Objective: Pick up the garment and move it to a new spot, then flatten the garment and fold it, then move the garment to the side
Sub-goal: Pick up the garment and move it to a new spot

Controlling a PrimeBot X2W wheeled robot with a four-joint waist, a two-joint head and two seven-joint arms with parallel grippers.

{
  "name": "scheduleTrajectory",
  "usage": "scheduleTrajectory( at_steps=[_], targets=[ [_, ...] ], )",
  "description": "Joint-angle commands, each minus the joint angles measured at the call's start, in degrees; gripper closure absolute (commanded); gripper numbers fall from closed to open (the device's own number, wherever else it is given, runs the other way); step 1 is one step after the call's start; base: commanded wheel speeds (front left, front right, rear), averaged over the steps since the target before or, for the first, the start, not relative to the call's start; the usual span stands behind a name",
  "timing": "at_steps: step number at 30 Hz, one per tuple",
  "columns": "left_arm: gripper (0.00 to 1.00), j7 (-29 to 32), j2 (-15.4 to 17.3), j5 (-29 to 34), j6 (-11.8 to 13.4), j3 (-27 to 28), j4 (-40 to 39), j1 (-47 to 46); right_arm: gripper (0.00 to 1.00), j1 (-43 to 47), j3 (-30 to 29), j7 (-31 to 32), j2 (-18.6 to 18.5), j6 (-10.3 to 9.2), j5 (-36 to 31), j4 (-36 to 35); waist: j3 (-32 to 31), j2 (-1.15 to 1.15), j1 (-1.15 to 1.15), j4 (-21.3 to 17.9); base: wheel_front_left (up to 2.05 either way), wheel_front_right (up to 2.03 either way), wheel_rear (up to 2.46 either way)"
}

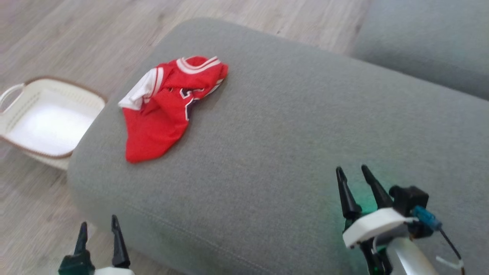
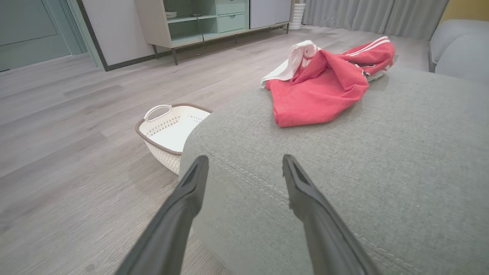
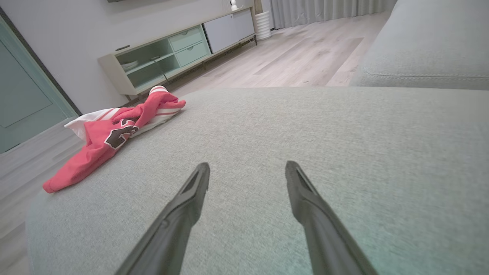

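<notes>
Right gripper [image 3: 248,166]: jaws spread, empty, above grey cushion [image 3: 305,130]. Red garment [image 3: 110,142] crumpled at cushion's far left, well apart. Cabinet [image 3: 172,49] by far wall.

Garment [image 1: 160,114] folds hide a print [image 3: 116,138], perhaps numerals.

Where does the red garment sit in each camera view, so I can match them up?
Head view: red garment upper left of centre, on the grey cushion, near its left end.
Left wrist view: garment upper right of centre.
Right wrist view: garment left of middle.
Shared landmark: the grey cushion it lies on.
</notes>
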Motion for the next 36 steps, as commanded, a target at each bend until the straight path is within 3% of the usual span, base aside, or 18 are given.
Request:
scheduleTrajectory(
  at_steps=[1,11,17,18,23,29,34,35,36],
  targets=[
    [0.00,-0.15,0.26,0.45,-0.30,1.99,-1.53,-2.65,0.00,-2.71,1.21,-0.63,-0.08,-0.04,-0.42,-1.63,1.97,0.00,0.00,1.09,0.00,0.00,0.00],
    [0.00,-0.15,1.35,-0.18,-2.36,8.14,-1.24,-10.90,0.00,-6.15,1.58,-0.63,-0.08,-0.04,-3.28,-3.18,8.52,0.00,0.00,-3.31,0.00,0.00,0.00],
    [0.00,-0.15,5.26,-1.07,-6.50,10.10,3.21,-21.94,0.00,-9.33,2.09,-0.63,-0.08,-0.04,-6.16,-5.17,14.16,0.00,0.00,-6.68,0.00,0.00,0.00],
    [0.00,-0.15,7.11,-1.19,-8.03,9.47,6.34,-26.15,0.00,-10.33,2.32,-0.63,-0.08,-0.04,-6.98,-5.79,15.87,0.00,0.00,-7.66,0.00,0.00,0.00],
    [0.00,-0.15,11.66,-0.96,-10.10,6.38,14.65,-36.01,0.00,-11.98,3.02,-0.63,-0.08,-0.04,-7.70,-7.05,19.14,0.00,0.00,-9.99,0.00,0.00,0.00],
    [0.00,2.00,15.41,-1.10,-10.48,4.14,26.71,-44.03,0.00,-13.23,3.17,-0.63,-0.08,-0.04,-8.57,-7.38,22.00,0.00,0.00,-12.70,0.00,0.00,0.00],
    [0.00,2.26,17.26,-1.31,-8.01,5.00,33.21,-46.44,0.00,-13.78,3.36,-0.63,-0.08,-0.04,-8.58,-7.58,23.05,0.00,0.00,-14.69,0.00,0.00,0.00],
    [0.11,1.97,17.57,-1.25,-7.58,5.01,34.21,-46.78,0.00,-13.79,3.21,-0.63,-0.08,-0.04,-8.58,-7.64,23.16,0.00,0.00,-15.04,0.00,0.00,0.00],
    [1.00,1.65,17.83,-1.10,-6.90,5.01,35.03,-47.10,0.00,-13.75,3.02,-0.63,-0.08,-0.04,-8.59,-7.65,23.22,0.00,0.00,-15.27,0.00,0.00,0.00]
  ],
)
